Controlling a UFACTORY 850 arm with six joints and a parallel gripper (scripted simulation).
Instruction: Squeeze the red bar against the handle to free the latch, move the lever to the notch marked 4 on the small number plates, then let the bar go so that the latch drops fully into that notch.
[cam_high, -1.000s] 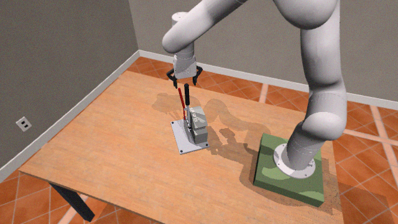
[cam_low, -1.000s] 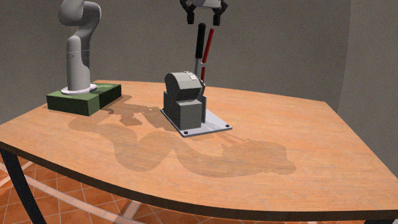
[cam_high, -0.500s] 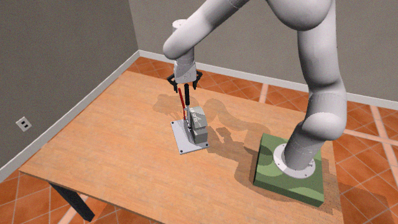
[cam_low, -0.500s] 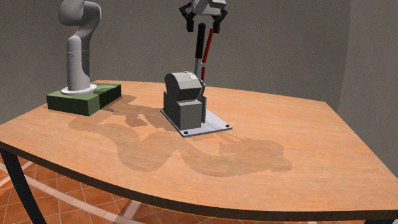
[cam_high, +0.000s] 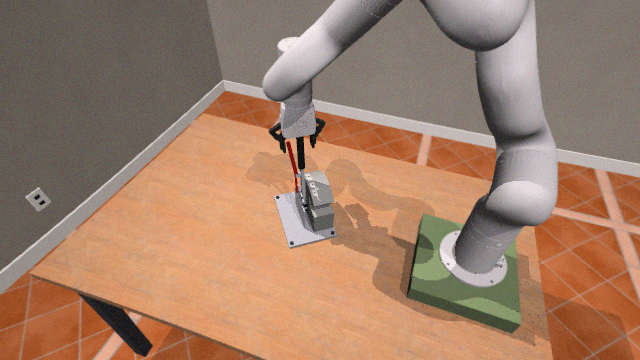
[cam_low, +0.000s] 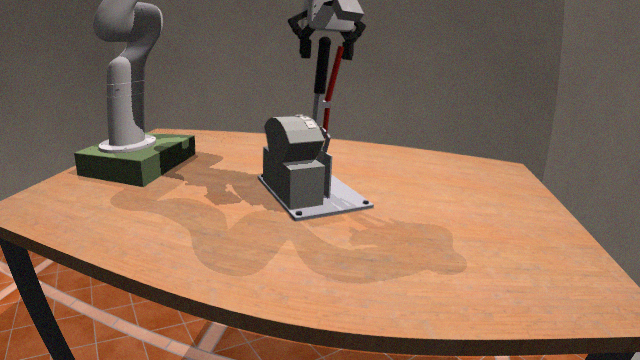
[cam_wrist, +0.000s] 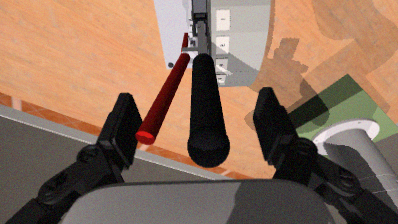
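Gripper (cam_wrist: 200, 125) jaws spread wide, straddling handle (cam_wrist: 206, 107) top and red bar (cam_wrist: 162, 103), touching neither

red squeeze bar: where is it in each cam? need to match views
Top: red bar, centre, left of the black handle, below the open gripper.
Exterior: upper centre, right of the handle.
Wrist: centre-left, left of the handle, between the fingers.
Shared landmark: the green base block.

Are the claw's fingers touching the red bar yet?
Apart. The wrist view shows the open claw straddling the red bar and black handle, with gaps beside both fingers.
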